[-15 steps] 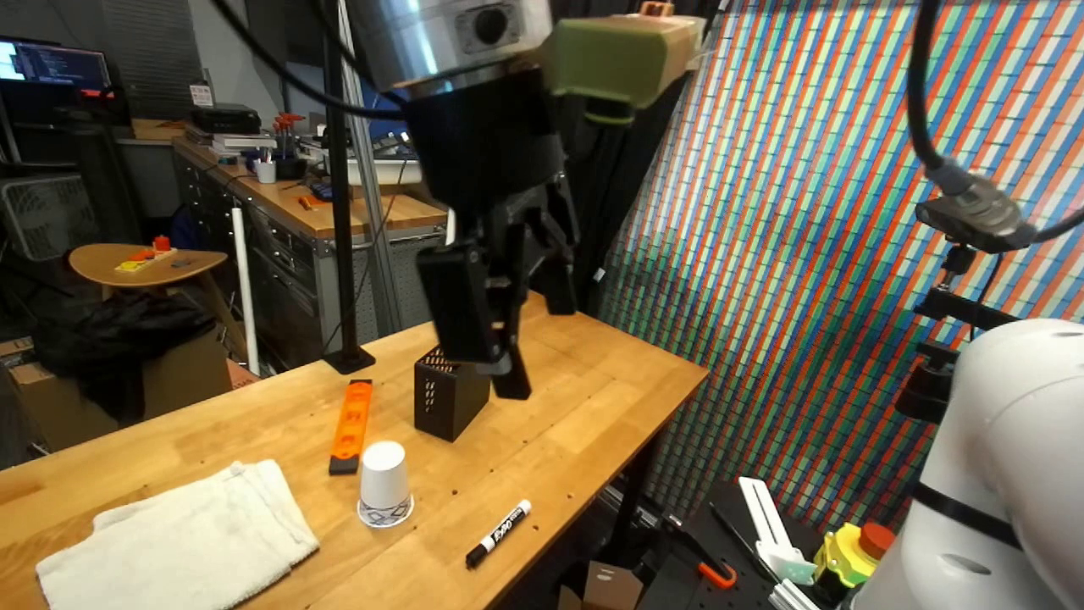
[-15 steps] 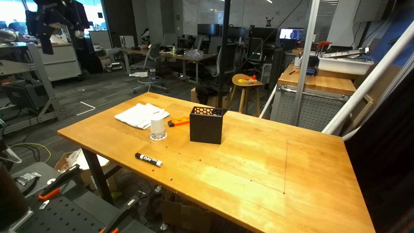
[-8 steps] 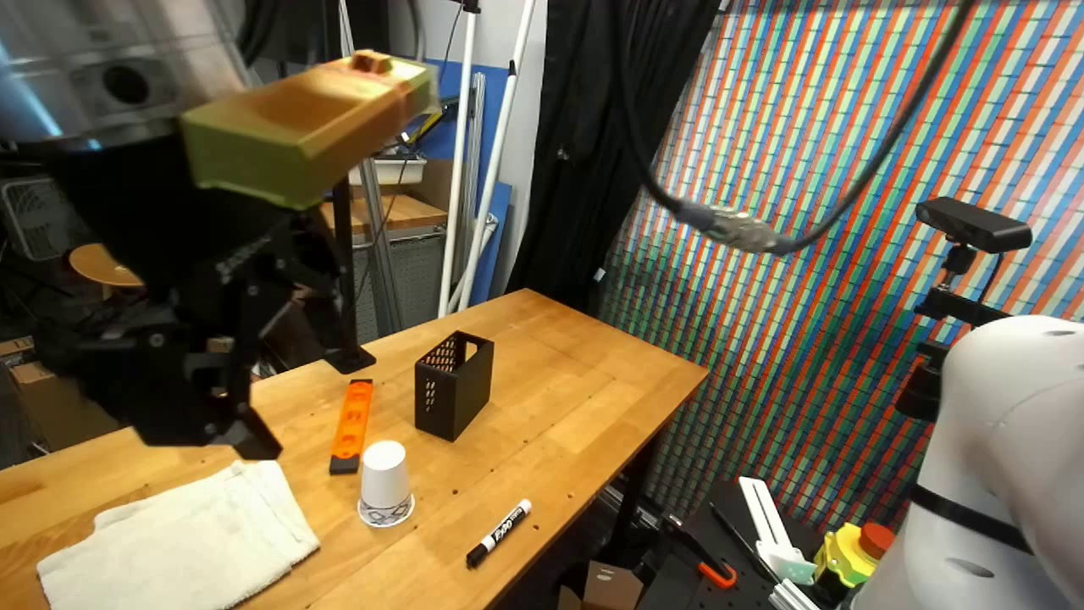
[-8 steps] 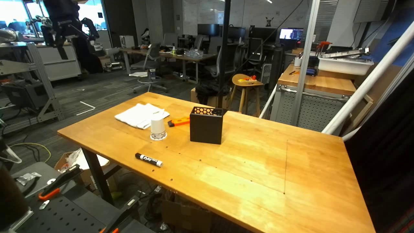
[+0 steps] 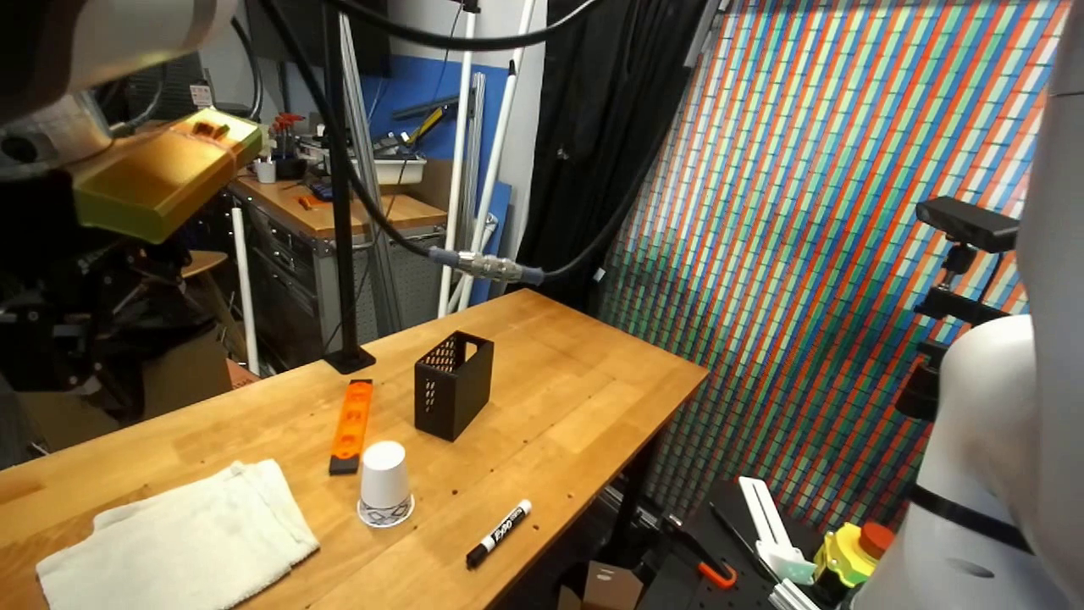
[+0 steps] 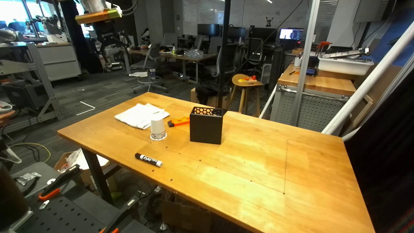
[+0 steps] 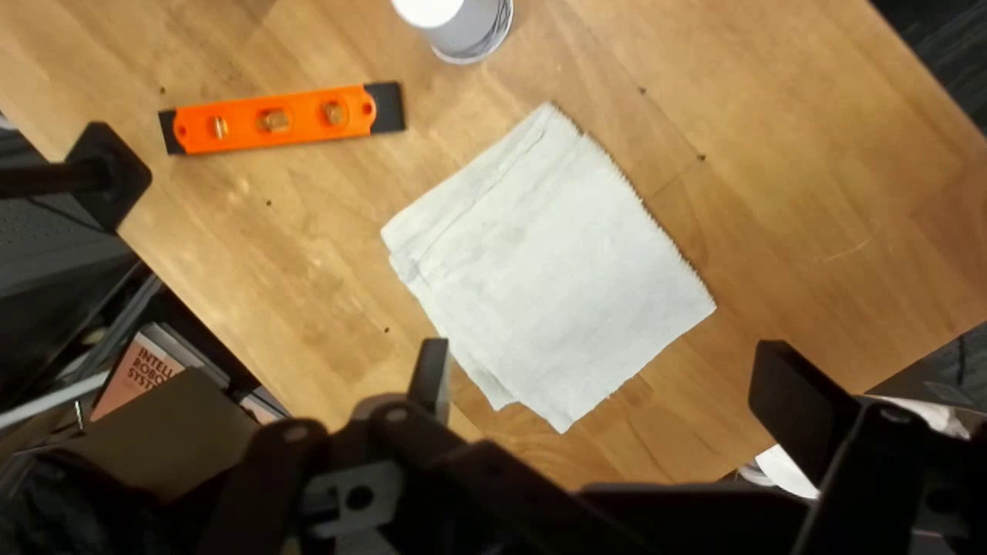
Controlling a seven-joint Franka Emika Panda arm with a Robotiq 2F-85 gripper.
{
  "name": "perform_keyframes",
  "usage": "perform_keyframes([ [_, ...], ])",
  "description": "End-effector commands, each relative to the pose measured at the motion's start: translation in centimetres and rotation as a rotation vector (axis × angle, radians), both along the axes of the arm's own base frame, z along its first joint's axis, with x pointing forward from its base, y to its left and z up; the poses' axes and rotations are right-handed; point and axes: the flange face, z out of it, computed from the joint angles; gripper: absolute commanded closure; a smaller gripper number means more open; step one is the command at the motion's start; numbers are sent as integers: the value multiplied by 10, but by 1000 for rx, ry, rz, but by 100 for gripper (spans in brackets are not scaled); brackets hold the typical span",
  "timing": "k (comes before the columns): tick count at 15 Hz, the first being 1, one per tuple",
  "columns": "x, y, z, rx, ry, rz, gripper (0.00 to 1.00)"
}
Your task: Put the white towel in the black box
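In the wrist view the gripper [image 7: 603, 358] has its two fingers [image 7: 429, 378] spread wide apart, released, and the white towel [image 7: 551, 270] lies beyond them, flat on the table [image 7: 817, 139]. It is folded into a rough rectangle whose long axis runs from upper left to lower right, about in line with the long table edge at the left. One short end faces the gap between the orange level [image 7: 277, 119] and the paper cup [image 7: 470, 31], which the frame cuts off. A frayed edge runs down the right side.

In an exterior view the towel [image 5: 186, 542] lies at the lower left, its bottom cropped, the long axis slanting up from left to right. The black box [image 5: 453, 390] stands upright past the cup, well apart from the towel. The gripper hangs at the left, too dark to make out its fingers.

In an exterior view the towel [image 6: 132, 116] lies behind the upside-down cup, which hides part of it; its long axis is hard to judge here. A marker [image 6: 148, 160] lies near the table edge.
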Motion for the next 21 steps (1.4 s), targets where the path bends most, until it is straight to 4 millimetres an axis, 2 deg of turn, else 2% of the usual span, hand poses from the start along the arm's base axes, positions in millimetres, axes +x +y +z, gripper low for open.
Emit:
perform_keyframes([
  [1,44,14,-30,62,-22,78,0],
  [4,59,23,-69,103,-25,141,0],
  [7,65,36,-107,112,-37,215,0],
  [10,72,41,-135,103,-49,283,0],
  [17,96,32,-210,41,-22,399,0],
  [21,98,18,-262,14,47,434,0],
])
